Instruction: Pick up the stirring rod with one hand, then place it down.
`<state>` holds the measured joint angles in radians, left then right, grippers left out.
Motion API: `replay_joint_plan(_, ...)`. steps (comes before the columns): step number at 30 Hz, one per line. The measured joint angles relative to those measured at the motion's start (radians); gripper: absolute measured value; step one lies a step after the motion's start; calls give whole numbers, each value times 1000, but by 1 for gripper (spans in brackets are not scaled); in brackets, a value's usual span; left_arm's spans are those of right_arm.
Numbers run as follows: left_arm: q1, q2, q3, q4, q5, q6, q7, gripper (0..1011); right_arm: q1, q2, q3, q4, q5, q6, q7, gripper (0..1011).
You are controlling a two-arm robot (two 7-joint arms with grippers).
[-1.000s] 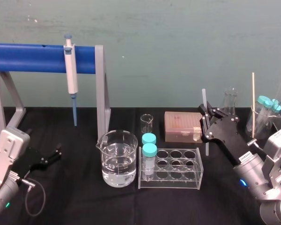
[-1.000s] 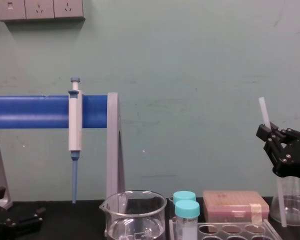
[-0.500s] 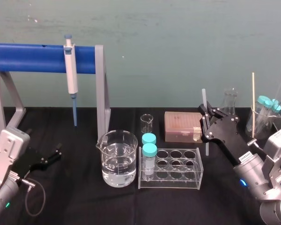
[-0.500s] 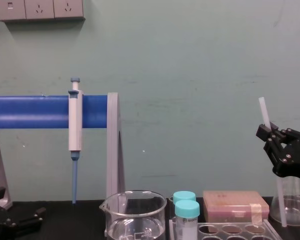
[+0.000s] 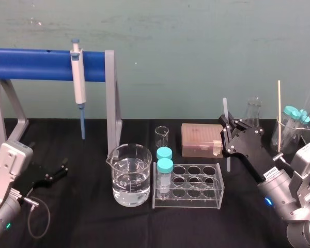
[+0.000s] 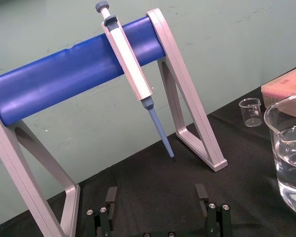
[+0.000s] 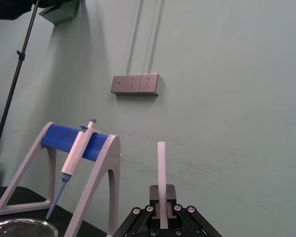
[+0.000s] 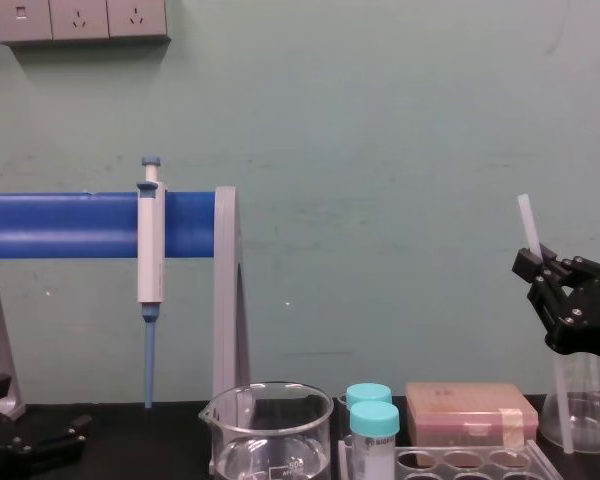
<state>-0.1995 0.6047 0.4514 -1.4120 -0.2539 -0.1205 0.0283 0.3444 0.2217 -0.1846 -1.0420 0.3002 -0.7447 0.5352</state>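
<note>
Right gripper (image 5: 227,135) clamping near-upright stirring rod (image 5: 225,107), left gripper (image 5: 57,170) parked, seemingly open

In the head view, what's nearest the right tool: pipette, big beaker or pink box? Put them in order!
From the right tool, gripping the stirring rod on the right:
1. Pink box, just left of it.
2. Big beaker, front middle.
3. Pipette, hanging far left, behind the idle left tool.

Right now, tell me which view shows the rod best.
Head view: the rod shows end to end, near upright, clamped mid-length in the right gripper. Chest view gives its top above the gripper and its lower part in front of a flask. Right wrist view gives its upper half. The left gripper lies open, idle.
</note>
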Motion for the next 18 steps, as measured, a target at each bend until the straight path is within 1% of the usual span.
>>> replay_joint_plan(18, 0, 0, 0, 0, 0, 0, 0, 1000, 0, 0, 0, 0, 0, 0, 0, 72)
